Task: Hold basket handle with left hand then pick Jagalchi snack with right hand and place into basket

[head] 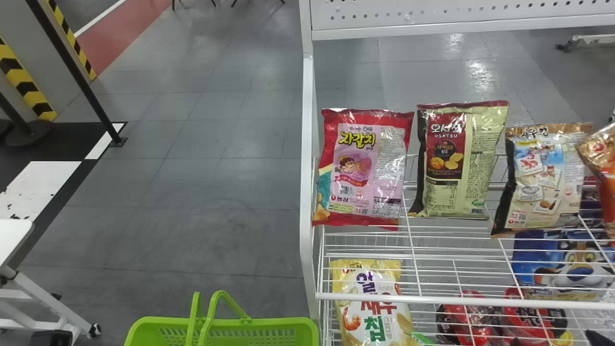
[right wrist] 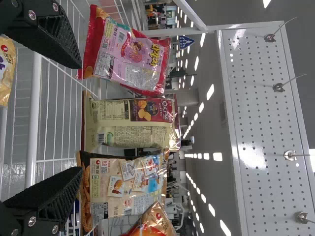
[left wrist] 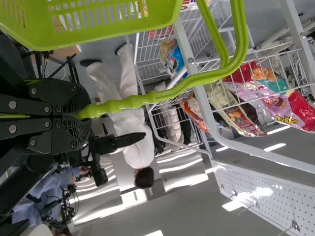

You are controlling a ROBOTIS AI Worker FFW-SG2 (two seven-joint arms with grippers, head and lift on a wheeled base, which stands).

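The red and pink Jagalchi bag stands at the left end of the upper wire shelf. Low at the right of the head view, the dark tips of my right gripper are parted in front of the rack. In the right wrist view my right gripper is open and empty, with the Jagalchi bag beyond its upper finger. The green basket hangs left of the rack, its handle raised. My left gripper is shut on the handle in the left wrist view.
An Osatsu bag and a beige snack bag stand right of the Jagalchi bag. Below is a yellow bag behind the shelf's front rail. A white post edges the rack; a white table stands far left.
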